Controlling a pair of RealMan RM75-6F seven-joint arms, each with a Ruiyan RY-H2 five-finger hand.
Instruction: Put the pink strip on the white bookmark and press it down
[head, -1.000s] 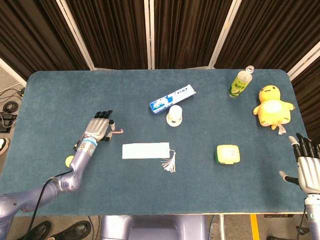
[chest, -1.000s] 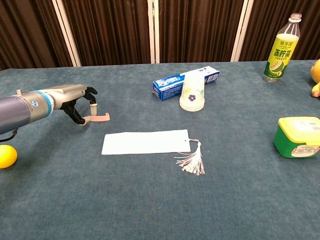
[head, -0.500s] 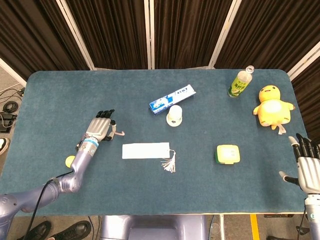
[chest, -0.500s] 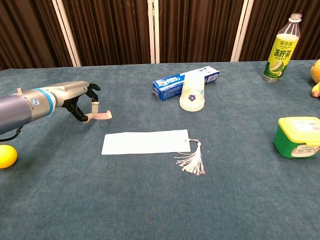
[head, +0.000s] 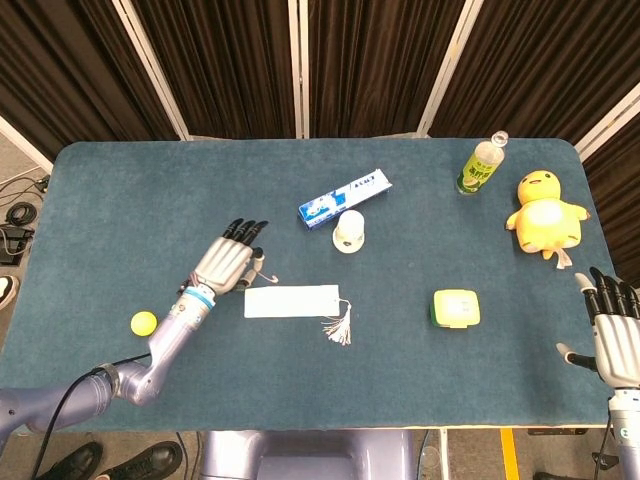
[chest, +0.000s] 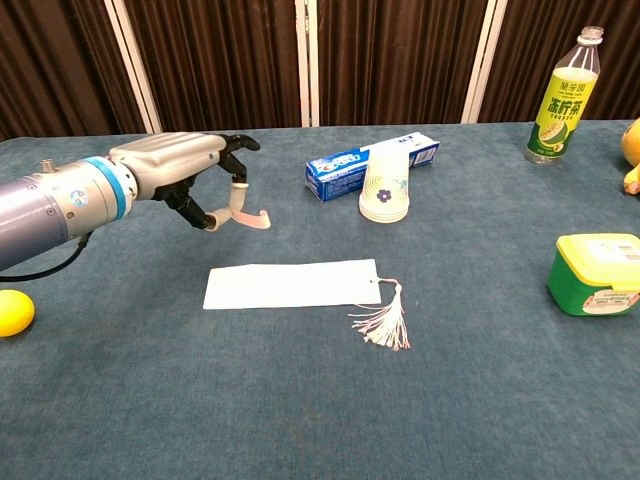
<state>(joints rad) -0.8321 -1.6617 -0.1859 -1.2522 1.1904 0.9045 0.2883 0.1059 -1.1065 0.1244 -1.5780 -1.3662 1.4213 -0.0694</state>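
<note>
Blue felt covers the tabletop (chest: 120, 400), which fills most of both views, and the robot's left arm (chest: 50, 205) reaches in from the left edge of the chest view toward the middle. Lower centre in that view lies the white bookmark (chest: 290, 284), flat on the cloth with its long axis running left to right across the frame and its pink-and-white tassel (chest: 385, 322) trailing off the right end. The left hand (chest: 185, 170) sits up and to the left of the bookmark's left end, raised off the cloth, and in the head view (head: 228, 267) it appears just beside that same end. From the hand, the bookmark lies down and to the right in the chest view, so my guess is that the coming move carries the strip that way and lowers it, turned so its length follows the bookmark's. The right hand (head: 615, 340) is well apart at the lower right corner of the head view, fingers spread and carrying nothing, so the left is plainly the nearer one. Pinched in the left hand's fingertips, with the remaining fingers loosely curled, the pink strip (chest: 245, 213) hangs down and curls out to the right at its free end, touching neither bookmark nor cloth.
</note>
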